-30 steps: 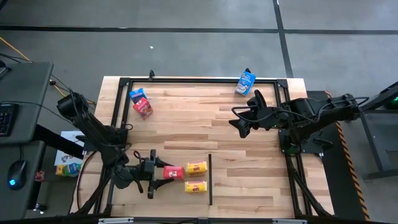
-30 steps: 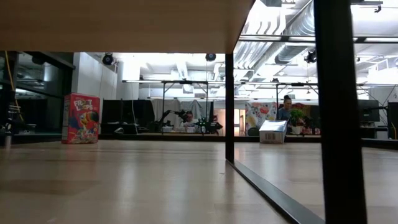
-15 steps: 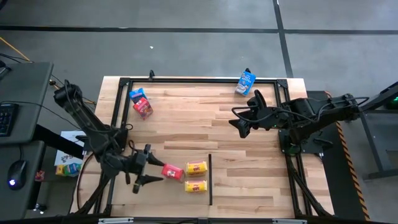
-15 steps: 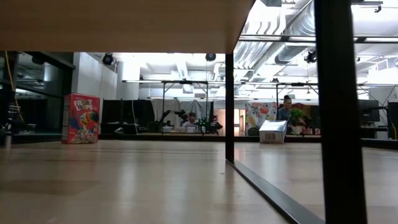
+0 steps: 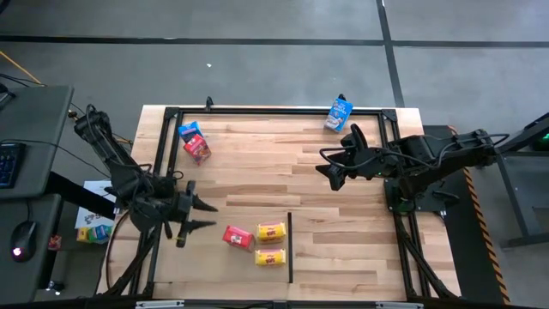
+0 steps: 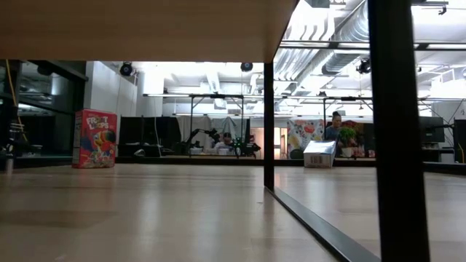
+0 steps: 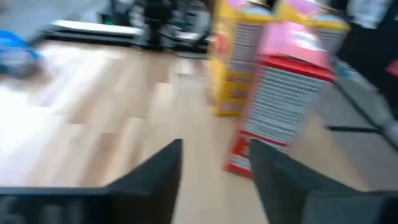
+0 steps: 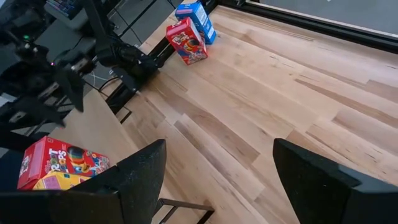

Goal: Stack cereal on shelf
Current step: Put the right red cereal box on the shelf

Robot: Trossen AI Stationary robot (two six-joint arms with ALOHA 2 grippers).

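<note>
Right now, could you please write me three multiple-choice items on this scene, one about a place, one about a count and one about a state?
1. Where does the red carton nearest the left gripper lie?
A. At the table's far edge
B. Beside the two yellow cartons near the front
C. Inside the right gripper

2. How many cereal cartons show on the table from above?
A. Four
B. Six
C. Eight

3. What is the left gripper doing?
A. It is empty, with its fingers apart, short of the red carton
B. It grips a blue carton
C. It presses on a yellow carton

Answers: 1 B, the high view shows it touching the yellow pair. 2 B, two yellow, two red, two blue. 3 A, the left wrist view shows a gap between the fingers with nothing in it.
</note>
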